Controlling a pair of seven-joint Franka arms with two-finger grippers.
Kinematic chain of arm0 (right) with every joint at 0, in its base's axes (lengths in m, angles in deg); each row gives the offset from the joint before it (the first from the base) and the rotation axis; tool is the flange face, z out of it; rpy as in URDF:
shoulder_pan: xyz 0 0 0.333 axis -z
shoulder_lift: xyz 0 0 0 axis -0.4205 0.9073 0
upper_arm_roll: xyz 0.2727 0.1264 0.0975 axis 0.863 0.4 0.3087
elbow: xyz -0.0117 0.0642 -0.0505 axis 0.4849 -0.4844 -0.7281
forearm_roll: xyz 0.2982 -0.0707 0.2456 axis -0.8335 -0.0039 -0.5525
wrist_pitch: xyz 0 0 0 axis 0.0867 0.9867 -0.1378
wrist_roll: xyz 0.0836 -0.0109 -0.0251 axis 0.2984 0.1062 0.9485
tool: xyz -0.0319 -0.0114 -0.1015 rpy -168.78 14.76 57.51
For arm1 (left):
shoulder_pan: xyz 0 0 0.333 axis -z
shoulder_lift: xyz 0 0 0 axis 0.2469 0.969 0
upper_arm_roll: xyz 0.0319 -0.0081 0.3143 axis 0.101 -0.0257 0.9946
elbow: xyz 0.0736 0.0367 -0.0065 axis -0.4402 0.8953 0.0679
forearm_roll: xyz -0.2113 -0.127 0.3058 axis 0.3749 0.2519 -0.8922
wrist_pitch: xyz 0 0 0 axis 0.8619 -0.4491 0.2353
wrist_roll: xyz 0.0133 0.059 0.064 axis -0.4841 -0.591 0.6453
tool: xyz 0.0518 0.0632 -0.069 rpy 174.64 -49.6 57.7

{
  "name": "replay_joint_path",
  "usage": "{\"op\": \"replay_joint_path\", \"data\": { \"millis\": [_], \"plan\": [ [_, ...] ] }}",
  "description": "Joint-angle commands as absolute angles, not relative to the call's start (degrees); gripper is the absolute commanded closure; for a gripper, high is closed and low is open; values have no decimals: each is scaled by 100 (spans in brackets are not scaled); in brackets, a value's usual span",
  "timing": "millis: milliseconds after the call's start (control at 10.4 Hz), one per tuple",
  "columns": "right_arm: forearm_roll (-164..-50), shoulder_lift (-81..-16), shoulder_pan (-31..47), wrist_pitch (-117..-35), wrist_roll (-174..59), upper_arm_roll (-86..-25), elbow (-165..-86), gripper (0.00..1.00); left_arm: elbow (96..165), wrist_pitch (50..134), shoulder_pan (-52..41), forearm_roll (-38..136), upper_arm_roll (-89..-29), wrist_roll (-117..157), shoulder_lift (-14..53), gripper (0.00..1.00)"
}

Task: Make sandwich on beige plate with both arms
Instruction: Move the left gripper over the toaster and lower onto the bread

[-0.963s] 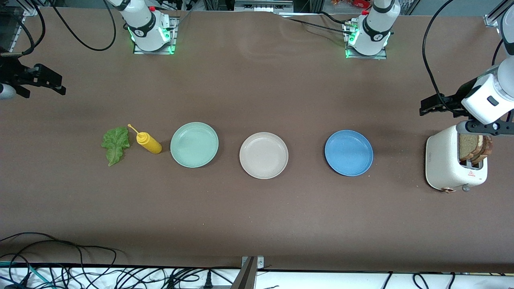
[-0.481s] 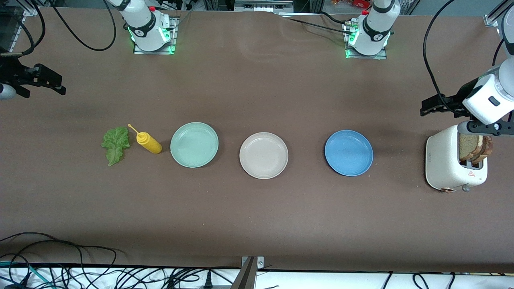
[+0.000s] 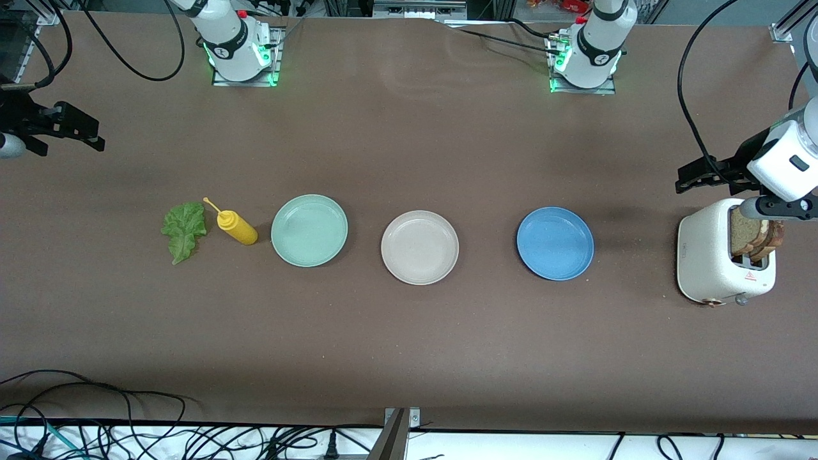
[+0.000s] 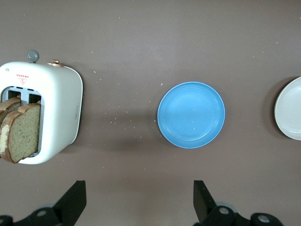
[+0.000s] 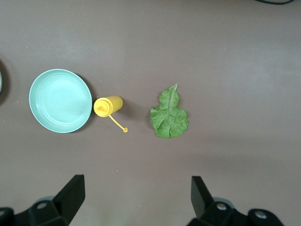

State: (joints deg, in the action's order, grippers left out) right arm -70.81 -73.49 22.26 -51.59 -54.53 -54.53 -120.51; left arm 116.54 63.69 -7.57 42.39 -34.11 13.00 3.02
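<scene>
The beige plate (image 3: 419, 247) sits empty at the table's middle; its edge shows in the left wrist view (image 4: 291, 115). Two brown bread slices (image 3: 755, 235) stand in the white toaster (image 3: 706, 255), also in the left wrist view (image 4: 19, 134). The green lettuce leaf (image 3: 184, 230) lies on the table at the right arm's end, also in the right wrist view (image 5: 169, 115). My left gripper (image 3: 685, 179) is open and empty (image 4: 139, 200), up over the table beside the toaster. My right gripper (image 3: 96, 135) is open and empty (image 5: 136, 197), high over the table near the lettuce.
A mint green plate (image 3: 309, 230) and a yellow squeeze bottle (image 3: 236, 227) lie between the lettuce and the beige plate. A blue plate (image 3: 555, 243) lies between the beige plate and the toaster. Cables run along the table's near edge.
My left gripper has shifted a little toward the toaster and the left arm's end of the table. The right arm has not moved.
</scene>
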Motion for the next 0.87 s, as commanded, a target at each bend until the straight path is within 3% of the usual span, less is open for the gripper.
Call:
{"op": "replay_joint_path", "data": {
  "millis": [0,770],
  "plan": [
    [-7127,-7378,2223,-5126,-5495,-5452,-12012,0,11551,6356,-779,4154,-3430,1305,430,0],
    [-7118,-7378,2223,-5117,-5495,-5452,-12012,0,11656,6513,-1332,3591,-3430,-259,711,0]
  ]
}}
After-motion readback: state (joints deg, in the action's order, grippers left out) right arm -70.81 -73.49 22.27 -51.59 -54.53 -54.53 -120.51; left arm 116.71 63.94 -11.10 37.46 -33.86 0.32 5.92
